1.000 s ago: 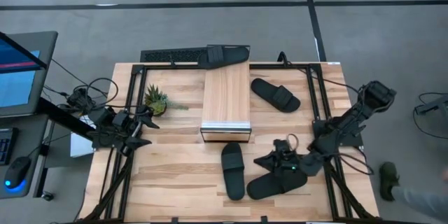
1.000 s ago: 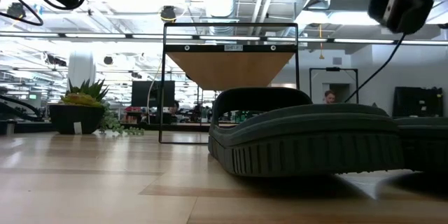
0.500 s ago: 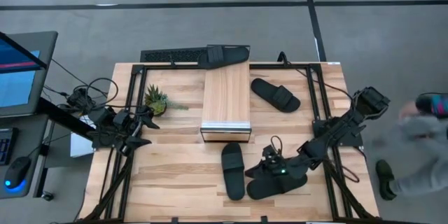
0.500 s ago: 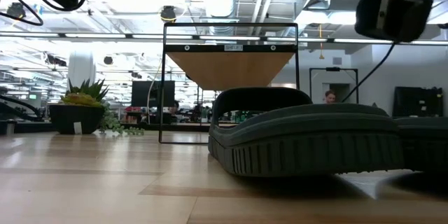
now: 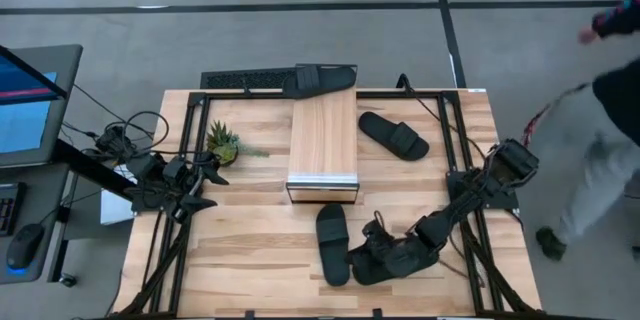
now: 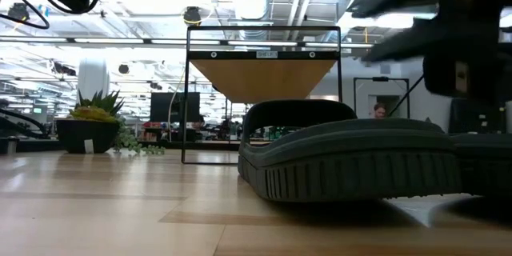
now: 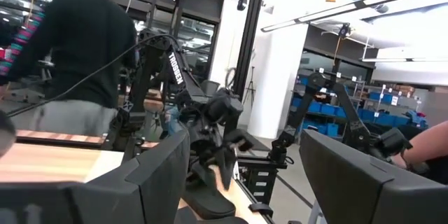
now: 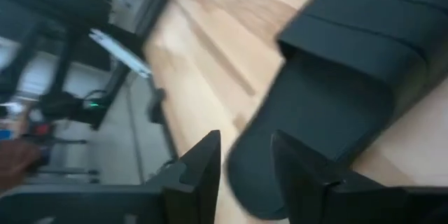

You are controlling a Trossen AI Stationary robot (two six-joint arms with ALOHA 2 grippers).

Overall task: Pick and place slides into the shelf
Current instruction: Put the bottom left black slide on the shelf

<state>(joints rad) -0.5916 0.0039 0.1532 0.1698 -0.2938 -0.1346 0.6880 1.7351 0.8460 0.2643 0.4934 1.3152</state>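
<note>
while the left gripper (image 5: pixel 205 182) waits wide open by the plant (image 5: pixel 222 142) | shelf (image 5: pixel 323 145) mid-table | slides: one at its far end (image 5: pixel 325 78), one front (image 5: pixel 333 244), one right (image 5: pixel 393 134) | right gripper (image 5: pixel 372 250), jaws narrowly parted, over fourth slide (image 5: pixel 395 260)

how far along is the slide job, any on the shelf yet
One looks done: the shelf top has a slide at its far end and its underside shows empty in the low view. In hand: the right gripper is low over the front-right slide, jaws parted, nothing lifted. Left: that slide, the front slide, the right-side slide. The left gripper waits open by the plant.
</note>
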